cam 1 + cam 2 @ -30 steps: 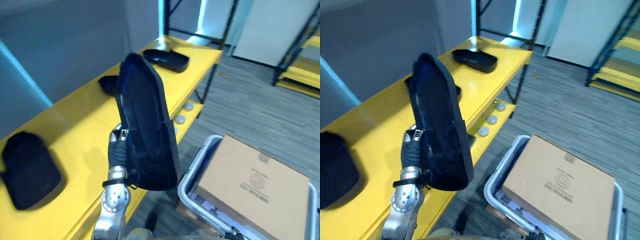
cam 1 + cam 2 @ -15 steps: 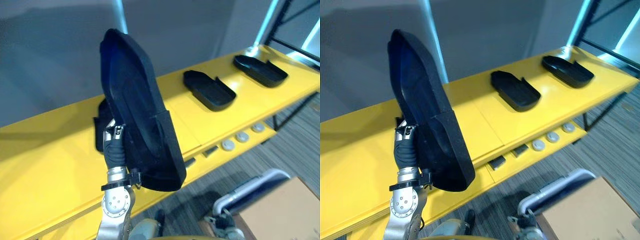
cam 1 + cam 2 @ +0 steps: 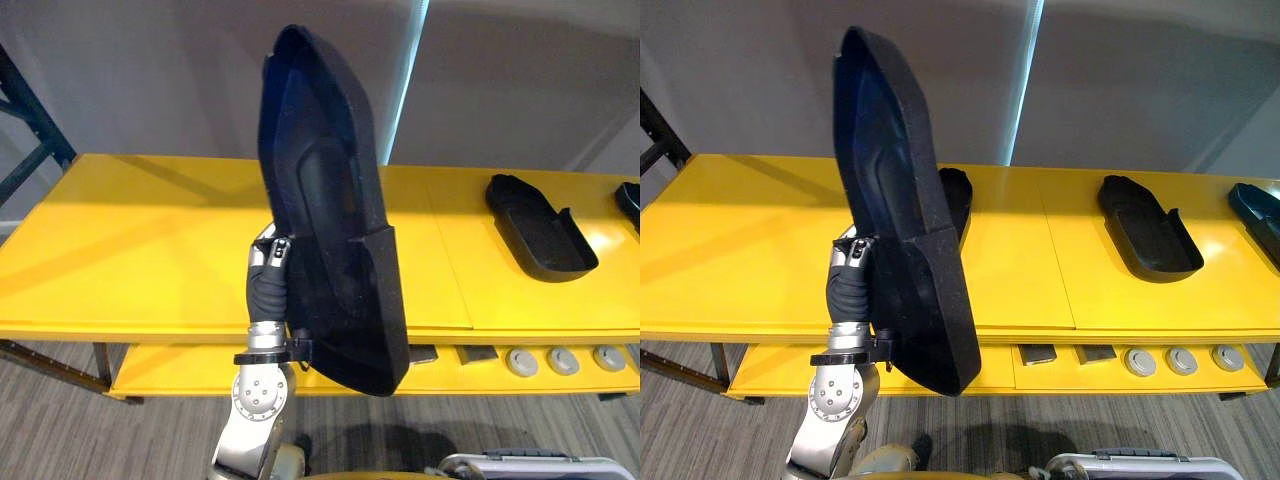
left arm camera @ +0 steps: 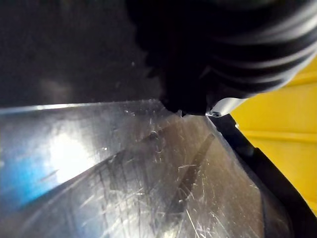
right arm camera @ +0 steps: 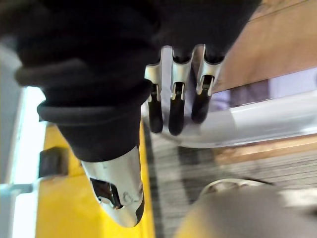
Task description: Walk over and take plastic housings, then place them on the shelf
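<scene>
A long black plastic housing [image 3: 330, 230] stands upright in the air in front of me, its hollow side towards me. It is carried at its left edge by my left hand [image 3: 270, 262], and its glossy inner surface [image 4: 124, 173] lies close against that hand's dark cover. Behind it runs the yellow shelf [image 3: 130, 250]. My right hand [image 5: 176, 89] hangs open and holds nothing.
Another black housing [image 3: 540, 225] lies on the shelf at the right, a second [image 3: 1260, 215] at the far right edge, and a third [image 3: 956, 200] partly behind the held one. Round grey discs [image 3: 560, 360] sit on the lower level. A grey cart rim [image 3: 1140, 465] shows below.
The camera has swung to face the shelf square on, so the cardboard box has slid out of the eye views. The housing stays upright on my left hand.
</scene>
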`<state>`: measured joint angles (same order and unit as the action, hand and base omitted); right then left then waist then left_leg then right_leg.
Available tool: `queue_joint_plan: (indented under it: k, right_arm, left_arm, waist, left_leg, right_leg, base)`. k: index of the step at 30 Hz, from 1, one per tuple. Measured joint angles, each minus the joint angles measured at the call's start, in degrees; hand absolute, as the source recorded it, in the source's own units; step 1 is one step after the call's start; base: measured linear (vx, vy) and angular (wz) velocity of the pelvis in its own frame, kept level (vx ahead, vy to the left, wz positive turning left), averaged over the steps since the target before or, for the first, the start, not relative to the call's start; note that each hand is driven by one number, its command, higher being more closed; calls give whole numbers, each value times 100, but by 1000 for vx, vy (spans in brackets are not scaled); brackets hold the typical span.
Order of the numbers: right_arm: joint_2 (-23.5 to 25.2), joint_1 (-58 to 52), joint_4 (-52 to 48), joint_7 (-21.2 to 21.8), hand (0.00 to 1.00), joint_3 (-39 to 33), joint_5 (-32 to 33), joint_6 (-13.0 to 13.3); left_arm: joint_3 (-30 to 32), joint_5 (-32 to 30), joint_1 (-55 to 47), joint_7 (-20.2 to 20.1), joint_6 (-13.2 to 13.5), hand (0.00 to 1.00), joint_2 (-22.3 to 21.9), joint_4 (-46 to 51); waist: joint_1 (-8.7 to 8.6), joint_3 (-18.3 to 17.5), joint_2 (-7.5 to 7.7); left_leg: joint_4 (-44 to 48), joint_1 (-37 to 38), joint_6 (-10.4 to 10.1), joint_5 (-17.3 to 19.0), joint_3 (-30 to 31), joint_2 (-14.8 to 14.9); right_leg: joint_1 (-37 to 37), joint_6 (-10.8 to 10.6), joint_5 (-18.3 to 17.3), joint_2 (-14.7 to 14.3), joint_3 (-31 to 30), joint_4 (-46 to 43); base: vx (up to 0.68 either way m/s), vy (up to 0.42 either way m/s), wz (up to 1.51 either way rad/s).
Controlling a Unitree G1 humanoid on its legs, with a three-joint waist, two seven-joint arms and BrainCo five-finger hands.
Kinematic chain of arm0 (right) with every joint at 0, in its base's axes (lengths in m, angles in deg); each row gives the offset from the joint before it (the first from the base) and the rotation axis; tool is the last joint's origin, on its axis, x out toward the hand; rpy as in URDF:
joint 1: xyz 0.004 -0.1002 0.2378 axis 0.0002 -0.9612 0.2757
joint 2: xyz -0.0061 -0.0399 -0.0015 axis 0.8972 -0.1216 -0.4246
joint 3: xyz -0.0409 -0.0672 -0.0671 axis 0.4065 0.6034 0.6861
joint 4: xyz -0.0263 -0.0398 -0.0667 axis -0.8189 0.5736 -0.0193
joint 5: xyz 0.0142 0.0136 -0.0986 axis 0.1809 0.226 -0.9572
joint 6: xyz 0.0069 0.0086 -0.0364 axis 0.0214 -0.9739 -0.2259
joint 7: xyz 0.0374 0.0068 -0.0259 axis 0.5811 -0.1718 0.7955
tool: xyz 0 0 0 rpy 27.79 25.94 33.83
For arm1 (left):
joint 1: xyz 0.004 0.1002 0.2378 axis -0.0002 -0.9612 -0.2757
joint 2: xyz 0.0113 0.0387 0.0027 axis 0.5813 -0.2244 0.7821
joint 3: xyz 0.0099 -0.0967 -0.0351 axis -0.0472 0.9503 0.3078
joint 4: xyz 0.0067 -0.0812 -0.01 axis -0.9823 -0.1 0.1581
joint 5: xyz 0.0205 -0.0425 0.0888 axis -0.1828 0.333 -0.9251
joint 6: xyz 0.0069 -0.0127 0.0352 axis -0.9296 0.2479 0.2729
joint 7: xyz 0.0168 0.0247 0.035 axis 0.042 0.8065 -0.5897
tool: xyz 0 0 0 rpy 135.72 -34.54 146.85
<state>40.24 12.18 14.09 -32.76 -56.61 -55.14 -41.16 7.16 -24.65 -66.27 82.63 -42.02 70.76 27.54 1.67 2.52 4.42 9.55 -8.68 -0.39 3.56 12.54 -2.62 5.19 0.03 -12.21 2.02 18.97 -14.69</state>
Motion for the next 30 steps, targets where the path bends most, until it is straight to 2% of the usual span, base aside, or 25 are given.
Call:
queue_joint_plan:
  k: [1, 2, 4, 7, 9, 14, 15, 16, 17, 18, 19, 20, 21, 22, 24, 25, 26, 27, 28, 29, 30]
  right_arm:
    - [31, 66, 8, 91, 0, 231, -2, 43]
    - [46, 91, 8, 116, 0, 281, -2, 61]
    - [48, 130, 69, 114, 0, 304, -2, 72]
    - [51, 135, 139, 110, 0, 261, -15, 67]
    - [51, 128, 159, 103, 0, 209, -18, 70]
    - [46, 140, 336, 95, 0, 202, -15, 70]
    - [42, 141, 334, 94, 0, 200, -15, 74]
    - [45, 242, 294, 93, 0, 220, -13, 74]
    - [44, 284, 275, 94, 0, 225, -14, 75]
    - [38, 288, 188, 91, 0, 214, -14, 74]
    - [36, 268, 119, 87, 0, 211, -14, 72]
    - [3, 245, 31, 75, 0, 179, -16, 72]
    - [-19, 253, 32, 62, 0, 157, -18, 65]
    - [-58, 160, 73, 49, 0, 139, -24, 32]
    - [-36, 76, 74, 51, 0, 28, -50, -27]
    - [-20, 65, 77, 48, 0, -57, -61, -82]
    - [19, 90, 98, 48, 0, -87, -64, -97]
    - [62, 137, 120, 95, 0, 18, -94, -140]
    - [55, 154, 99, 118, 0, 66, -170, -143]
    - [57, 182, 98, 118, 0, 80, -191, -155]
    - [65, 241, 97, 122, 0, 136, -237, -171]
  left_arm:
    - [-43, 16, 1, -34, 1, 100, 8, -3]
    - [-63, 33, -2, -50, 1, 100, 5, -5]
    - [-133, 40, -30, -108, 0, 100, 10, -17]
    - [-272, 39, -71, -123, -6, 100, 15, -71]
    - [-316, 38, -64, -126, -8, 100, 23, -77]
    - [-364, 37, -64, -122, -13, 100, 127, -76]
    - [-337, 43, -68, -119, -12, 100, 119, -73]
    - [-215, 43, -69, -121, -9, 100, 108, -71]
    - [-156, 45, -79, -118, -9, 100, 108, -74]
    - [-99, 53, -102, -118, -10, 100, 108, -74]
    - [-102, 63, -104, -118, -7, 100, 104, -73]
    - [-151, 113, -104, -123, -8, 100, 27, -77]
    - [-166, 124, -103, -122, -10, 100, -5, -79]
    - [-334, 134, -103, -133, -8, 100, -50, -79]
    - [-437, 139, -105, -131, -5, 100, -85, -81]
    - [-445, 138, -88, -136, -5, 100, -107, -90]
    - [-435, 138, -38, -138, -4, 100, -76, -108]
    - [-394, 139, -53, -123, -2, 100, 10, -136]
    - [-342, 152, -54, -97, -5, 100, 45, -227]
    - [-318, 149, -60, -95, -7, 100, 63, -265]
    - [-260, 142, -106, -94, -24, 100, 148, -305]
  waist:
    - [96, -50, 46]
    - [107, -57, 34]
    - [91, -124, -58]
    - [87, -153, -60]
    - [60, -153, -53]
    - [77, -104, -90]
    - [97, -61, -105]
    - [122, 32, -71]
    - [151, 46, -98]
    - [215, 66, -65]
    - [229, 67, -54]
    - [209, 81, -82]
    - [187, 96, -110]
    - [151, 98, -112]
    - [89, 91, -194]
    - [58, 41, -299]
    - [54, 51, -257]
    - [152, 64, -108]
    - [252, 77, -140]
    - [264, 59, -106]
    - [261, -8, 23]
  left_leg:
    - [-174, 50, -1, -11, -208, 83]
    - [-212, 55, 3, -28, -261, 110]
    - [-432, 97, -35, -303, -391, 196]
    - [-783, 263, -76, -681, -469, 226]
    - [-878, 269, -96, -797, -447, 202]
    - [-158, -328, -105, -793, 65, 18]
    - [-51, -418, 19, -617, 62, 40]
    - [817, -865, 254, -213, -422, 258]
    - [1194, -1006, 202, -83, -543, 406]
    - [1677, -1167, 135, 80, -694, 735]
    - [1766, -1186, 97, 105, -767, 896]
    - [1764, -1167, 83, 106, -834, 1271]
    - [1705, -1132, 68, 98, -823, 1410]
    - [1631, -1014, 21, 117, -810, 1667]
    - [1788, -871, -228, 258, -791, 1893]
    - [1857, -762, -824, 603, -801, 2007]
    - [1954, -781, -1173, 702, -834, 1939]
    - [2382, -843, -934, 944, -1150, 1728]
    - [2757, -1000, -747, 1230, -1329, 1654]
    - [2877, -1049, -627, 1332, -1438, 1631]
    - [2934, -1065, -458, 1429, -1606, 1470]
  right_leg:
    - [6, 18, 13, -12, -119, 65]
    - [21, 39, 25, -28, -160, 101]
    - [55, 86, 54, -84, -199, 206]
    - [61, 86, 54, -96, -280, 251]
    - [51, 86, 54, -96, -271, 294]
    - [35, 85, 53, -116, 333, 211]
    - [34, 83, 52, -118, 353, 200]
    - [42, 80, 50, -125, 424, 235]
    - [49, 79, 49, -123, 444, 236]
    - [62, 35, 22, -72, 429, 244]
    - [69, -44, -31, -13, 418, 239]
    - [47, -161, -157, 144, 408, 159]
    - [23, -228, -196, 225, 409, 68]
    - [-123, -427, -314, 481, 366, -270]
    - [-195, -664, -401, 678, 298, -518]
    - [-286, -873, -411, 844, 224, -686]
    - [-342, -982, -410, 980, 136, -755]
    - [-432, -1013, -298, 1282, -82, -715]
    - [-480, -771, -120, 1392, -226, -549]
    - [-485, -572, -1, 1447, -255, -480]
    - [-527, -298, 242, 1562, -270, -420]
  base:
    - [20, -57, 10]
    - [16, -62, 20]
    - [1, -37, 22]
    - [5, -18, 0]
    - [-8, -3, 13]
    - [-74, 0, 72]
    - [-159, 49, 64]
    - [-156, 45, 43]
    - [-84, 20, 9]
    - [-41, 13, -25]
    - [-70, 163, -30]
    - [-79, 248, -14]
    - [-119, 514, -5]
    - [-93, 460, 6]
    - [-52, 533, 2]
    - [5, 607, -3]
    - [15, 642, -38]
    - [-2, 510, -66]
    - [-3, 605, -74]
    - [5, 656, -58]
    - [19, 576, -35]
